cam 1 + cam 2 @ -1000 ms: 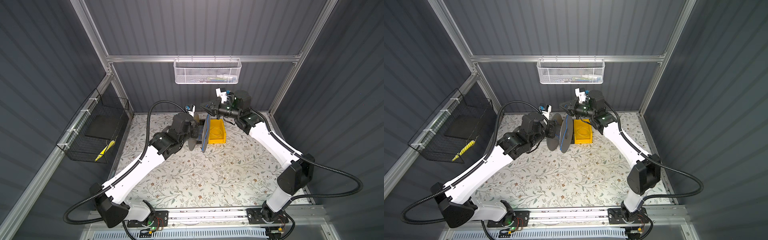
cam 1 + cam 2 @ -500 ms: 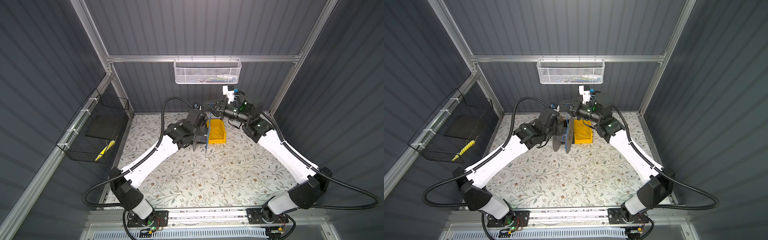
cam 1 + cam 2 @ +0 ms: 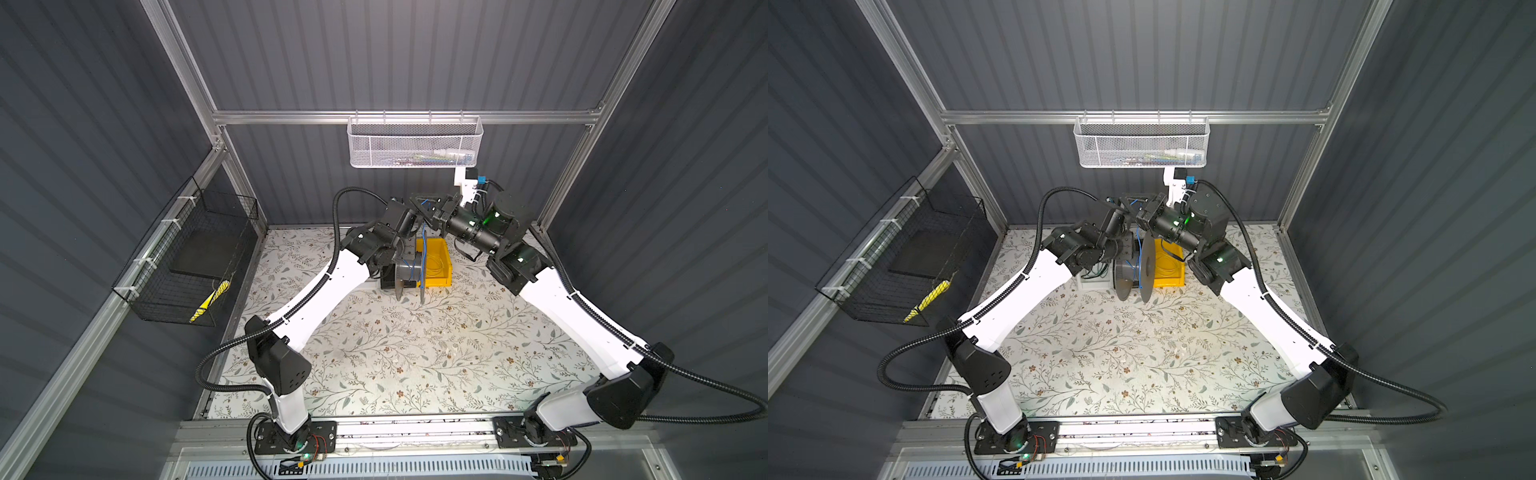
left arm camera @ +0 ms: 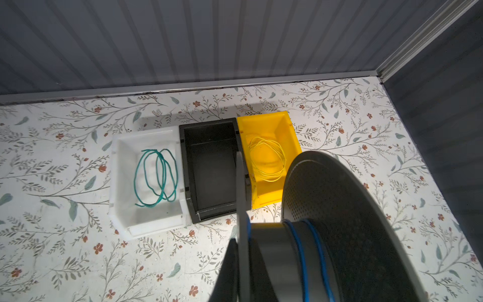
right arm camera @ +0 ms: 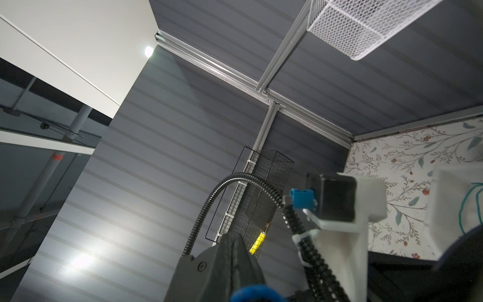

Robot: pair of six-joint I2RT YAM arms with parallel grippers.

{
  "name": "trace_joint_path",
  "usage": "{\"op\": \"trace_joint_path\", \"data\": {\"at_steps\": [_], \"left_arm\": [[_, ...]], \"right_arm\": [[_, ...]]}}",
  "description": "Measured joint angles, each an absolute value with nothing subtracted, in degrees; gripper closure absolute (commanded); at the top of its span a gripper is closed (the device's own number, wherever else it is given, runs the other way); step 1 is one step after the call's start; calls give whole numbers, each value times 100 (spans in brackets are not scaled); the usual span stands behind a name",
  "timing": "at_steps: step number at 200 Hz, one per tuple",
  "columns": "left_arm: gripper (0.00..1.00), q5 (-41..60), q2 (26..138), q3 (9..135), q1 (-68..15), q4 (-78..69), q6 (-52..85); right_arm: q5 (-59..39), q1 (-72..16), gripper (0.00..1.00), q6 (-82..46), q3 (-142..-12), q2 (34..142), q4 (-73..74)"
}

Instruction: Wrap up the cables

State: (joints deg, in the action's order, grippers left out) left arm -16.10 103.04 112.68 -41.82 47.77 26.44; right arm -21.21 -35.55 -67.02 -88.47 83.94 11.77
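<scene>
Blue wire (image 3: 423,253) partly wound on spool (image 3: 405,272), held over surface (image 3: 415,353) at 12 o'clock. Left gripper (image 4: 241,251) jaws clenched on flange (image 4: 240,183), steadying it; right gripper (image 3: 422,205) jaws pinch wire above, likely for tension.

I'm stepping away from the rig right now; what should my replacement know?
Left gripper: shut on the grey spool's flange, holding it aloft.
Right gripper: shut on the blue wire, above the spool.
Done: a few blue turns sit on the hub.
Left: wind on the slack running from gripper to spool.
Green wire lies in the white bin, yellow wire in the yellow bin.
</scene>
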Motion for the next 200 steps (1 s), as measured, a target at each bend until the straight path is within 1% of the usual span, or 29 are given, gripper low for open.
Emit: {"op": "trace_joint_path", "data": {"at_steps": [22, 67, 121, 136, 161, 175, 200], "left_arm": [[100, -1122, 10468, 11373, -3972, 4825, 2794], [100, -484, 10873, 11933, -3662, 5127, 2880], [100, -108, 11190, 12567, -3551, 5435, 2919], [100, -56, 11124, 12368, -3533, 5367, 2917], [100, 158, 10812, 11539, -3531, 5098, 2908], [100, 303, 10735, 11336, -3566, 5013, 2899], [100, 333, 10619, 11146, -3778, 4722, 2759]], "right_arm": [[-2069, -3726, 100, -6700, -8768, 8370, 1369], [-2012, -3944, 100, -6663, -8536, 8359, 1535], [-2018, -4099, 100, -6224, -8790, 8440, 1267], [-2051, -3983, 100, -6136, -8873, 8444, 1197], [-2241, -3468, 100, -6154, -9312, 8602, 945], [-2408, -3264, 100, -6243, -9638, 8838, 738], [-2622, -3234, 100, -6407, -10208, 9421, 574]]}}
